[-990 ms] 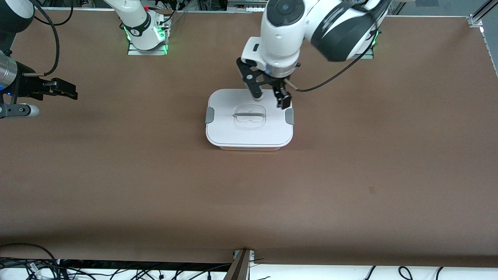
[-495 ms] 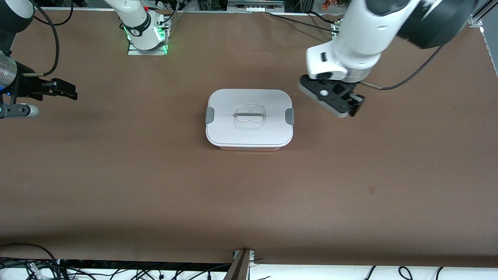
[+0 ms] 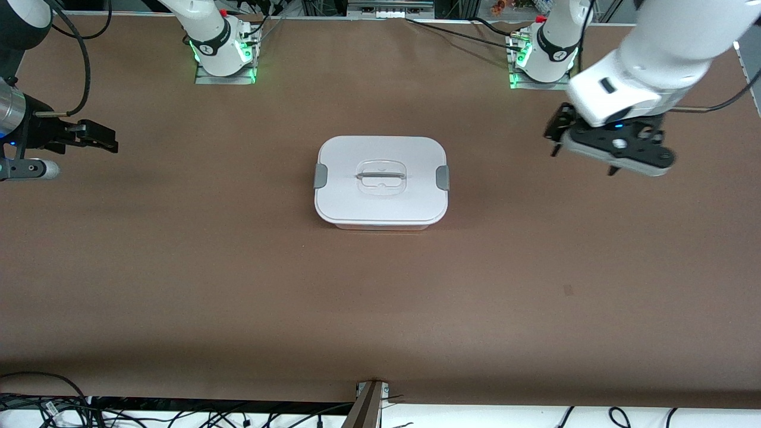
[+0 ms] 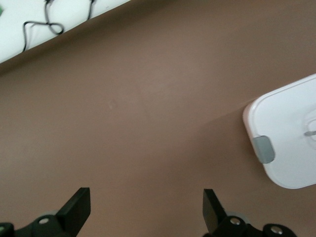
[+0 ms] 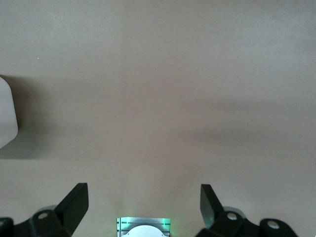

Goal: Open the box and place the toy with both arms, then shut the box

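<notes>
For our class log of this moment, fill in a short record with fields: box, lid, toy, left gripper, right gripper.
box: white-lidded box at mid-table
lid: on, grey side clip down
toy: none visible
left gripper: left gripper open, holding nothing, over bare table toward the left arm's end
right gripper: right gripper open, holding nothing, waiting over the right arm's end

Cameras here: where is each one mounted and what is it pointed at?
Front view: high across the table, facing both arms; box, left end effector, right end effector.
Left wrist view: on the left arm, looking down; open fingers, box corner.
Right wrist view: on the right arm, looking down; open fingers, arm base.
Shared: the box.
</notes>
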Motion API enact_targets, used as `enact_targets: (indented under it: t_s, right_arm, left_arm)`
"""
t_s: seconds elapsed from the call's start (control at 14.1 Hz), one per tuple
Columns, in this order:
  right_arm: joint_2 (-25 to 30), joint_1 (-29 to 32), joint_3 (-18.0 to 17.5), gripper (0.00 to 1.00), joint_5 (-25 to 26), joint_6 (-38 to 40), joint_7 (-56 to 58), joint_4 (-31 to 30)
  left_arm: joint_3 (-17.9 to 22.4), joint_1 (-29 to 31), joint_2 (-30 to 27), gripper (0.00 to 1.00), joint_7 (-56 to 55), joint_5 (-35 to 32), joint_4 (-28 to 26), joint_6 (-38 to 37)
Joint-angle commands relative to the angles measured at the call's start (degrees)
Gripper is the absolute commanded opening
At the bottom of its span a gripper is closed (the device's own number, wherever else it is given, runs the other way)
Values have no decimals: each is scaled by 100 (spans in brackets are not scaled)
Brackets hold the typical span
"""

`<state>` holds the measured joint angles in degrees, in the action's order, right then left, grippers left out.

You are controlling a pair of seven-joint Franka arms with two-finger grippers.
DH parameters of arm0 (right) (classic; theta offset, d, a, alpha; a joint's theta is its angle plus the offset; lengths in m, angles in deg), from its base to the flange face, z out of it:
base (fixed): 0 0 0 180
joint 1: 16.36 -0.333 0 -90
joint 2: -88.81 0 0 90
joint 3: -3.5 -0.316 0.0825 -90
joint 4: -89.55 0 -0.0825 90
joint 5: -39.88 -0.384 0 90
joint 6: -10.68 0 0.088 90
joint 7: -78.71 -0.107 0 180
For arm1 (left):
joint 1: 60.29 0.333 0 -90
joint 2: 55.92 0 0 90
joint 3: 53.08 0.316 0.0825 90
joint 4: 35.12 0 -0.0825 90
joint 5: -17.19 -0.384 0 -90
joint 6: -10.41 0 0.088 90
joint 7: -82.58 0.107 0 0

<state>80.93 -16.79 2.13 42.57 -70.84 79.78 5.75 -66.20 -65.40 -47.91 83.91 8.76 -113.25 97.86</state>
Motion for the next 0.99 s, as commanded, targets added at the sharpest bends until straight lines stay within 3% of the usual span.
enact_targets:
  t_s: [0.0,0.14,0.35,0.92]
  right_arm:
    - [-55,-9,31,100,-75,40,96,144]
    - [-55,-18,31,100,-75,40,87,144]
    - [-55,-18,31,100,-75,40,87,144]
    - [-55,-18,31,100,-75,40,87,144]
  left_arm:
    - [729,-7,-678,100,-133,339,-860,175]
    - [1188,10,-993,100,-151,702,-1334,595]
    - [1189,343,-1486,100,-351,755,-1950,659]
    - [1128,292,-1443,100,-705,755,-1934,572]
